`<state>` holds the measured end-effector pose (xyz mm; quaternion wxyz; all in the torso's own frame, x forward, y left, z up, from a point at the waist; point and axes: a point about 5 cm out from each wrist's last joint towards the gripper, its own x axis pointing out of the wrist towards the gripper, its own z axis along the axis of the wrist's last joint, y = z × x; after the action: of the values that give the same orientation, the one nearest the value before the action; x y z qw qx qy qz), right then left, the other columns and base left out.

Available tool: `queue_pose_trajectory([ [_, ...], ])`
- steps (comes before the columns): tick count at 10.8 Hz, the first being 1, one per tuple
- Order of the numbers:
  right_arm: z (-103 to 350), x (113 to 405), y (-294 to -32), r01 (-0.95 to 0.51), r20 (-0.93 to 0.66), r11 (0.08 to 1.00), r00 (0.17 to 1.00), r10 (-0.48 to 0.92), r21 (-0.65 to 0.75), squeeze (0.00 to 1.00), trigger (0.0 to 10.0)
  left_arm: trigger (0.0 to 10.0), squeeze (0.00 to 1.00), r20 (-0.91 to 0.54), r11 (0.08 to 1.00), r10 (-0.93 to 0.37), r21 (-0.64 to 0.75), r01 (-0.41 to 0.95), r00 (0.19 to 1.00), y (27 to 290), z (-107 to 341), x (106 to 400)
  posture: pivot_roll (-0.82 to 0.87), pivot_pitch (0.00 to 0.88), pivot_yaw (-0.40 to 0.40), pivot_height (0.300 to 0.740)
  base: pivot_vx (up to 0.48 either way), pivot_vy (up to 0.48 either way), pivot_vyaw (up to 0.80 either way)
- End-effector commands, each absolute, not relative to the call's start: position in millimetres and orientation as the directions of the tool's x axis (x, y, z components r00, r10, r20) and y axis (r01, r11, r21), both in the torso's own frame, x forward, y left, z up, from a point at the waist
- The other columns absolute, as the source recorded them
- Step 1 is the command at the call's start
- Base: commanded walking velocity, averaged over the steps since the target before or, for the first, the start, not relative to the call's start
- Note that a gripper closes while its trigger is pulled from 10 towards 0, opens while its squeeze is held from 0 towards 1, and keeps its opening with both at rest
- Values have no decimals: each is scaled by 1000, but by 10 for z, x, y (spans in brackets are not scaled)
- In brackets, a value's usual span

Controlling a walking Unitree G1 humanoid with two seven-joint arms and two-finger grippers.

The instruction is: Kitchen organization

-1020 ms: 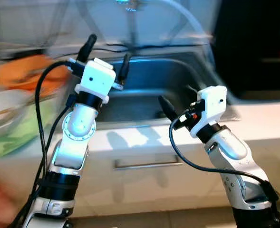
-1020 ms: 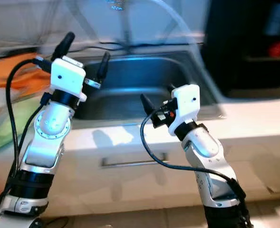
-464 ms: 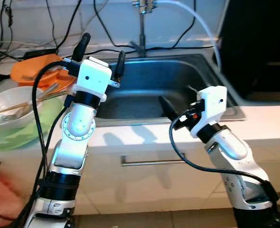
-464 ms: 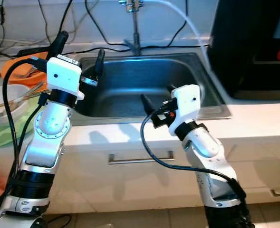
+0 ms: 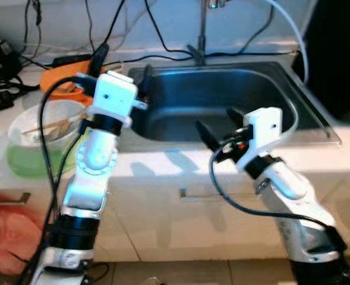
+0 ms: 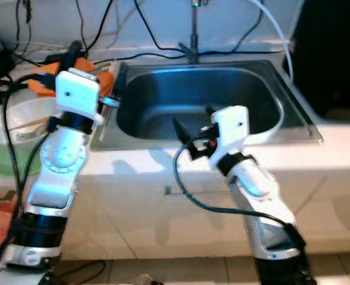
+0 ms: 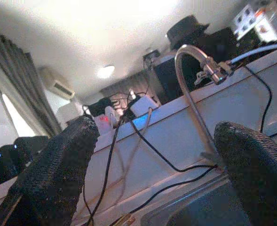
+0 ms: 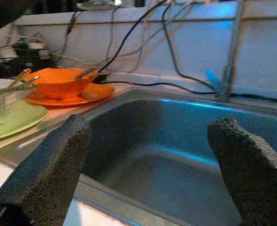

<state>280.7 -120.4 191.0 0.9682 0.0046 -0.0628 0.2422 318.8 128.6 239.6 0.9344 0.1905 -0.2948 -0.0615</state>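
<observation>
A white counter (image 5: 163,169) runs across the scene with a drawer handle (image 5: 189,194) on the cabinet front below it; set into it is a stainless steel sink (image 5: 222,101), its basin bare of dishes, with a faucet (image 5: 201,29) rising at the back rim and a pale hose (image 5: 293,35) arching down toward the basin's right side; black cables (image 5: 157,41) trail along the back wall behind it; a dark appliance (image 5: 341,47) stands at the far right; on the counter to the left of the sink sits a green plate (image 5: 23,160) carrying a clear bowl (image 5: 44,122) with chopsticks (image 5: 41,126) lying across it, and behind these an orange plate (image 8: 70,96) holds an orange bowl (image 8: 58,82); something red (image 5: 5,228) lies low at the left, in front of the cabinet; the left gripper (image 5: 120,65) is raised over the sink's left rim, just beside the orange dishes, fingers spread wide with nothing between them; the right gripper (image 5: 216,122) hovers at the front edge of the sink, pointing into the basin, its fingers likewise parted and holding nothing
</observation>
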Motion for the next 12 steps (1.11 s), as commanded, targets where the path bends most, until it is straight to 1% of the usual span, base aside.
queue_pose_trajectory([
  [1, 1945, 2797, -1162, -485, 138, 874, 865, 482, -14, 0, 10000, 10000, 0, 528, 914, -211, 405, -25, 823, 1337, 2403, 3199, 59, 13, 74, 740, 0, 0, 0],
  [6, 1944, 2797, -1162, -481, 141, 877, 867, 478, -16, 0, 10000, 10000, 0, 530, 906, -229, 423, -20, 816, 1309, 2413, 3194, 58, 13, 79, 740, 0, 0, 0],
  [9, 1942, 2792, -1147, -485, 146, 874, 863, 484, -27, 0, 10000, 10000, 0, 519, 902, -229, 432, -22, 824, 1311, 2401, 3209, 60, 12, 81, 740, 0, 0, 585],
  [11, 1942, 2795, -1152, -481, 144, 876, 866, 479, -26, 0, 10000, 10000, 0, 507, 903, -232, 429, -10, 830, 1308, 2384, 3214, 59, 13, 80, 740, 0, 0, 728],
  [12, 1942, 2796, -1157, -478, 146, 878, 867, 476, -24, 0, 10000, 10000, 0, 499, 907, -244, 422, 13, 831, 1297, 2377, 3215, 59, 14, 80, 740, 0, 0, 413],
])
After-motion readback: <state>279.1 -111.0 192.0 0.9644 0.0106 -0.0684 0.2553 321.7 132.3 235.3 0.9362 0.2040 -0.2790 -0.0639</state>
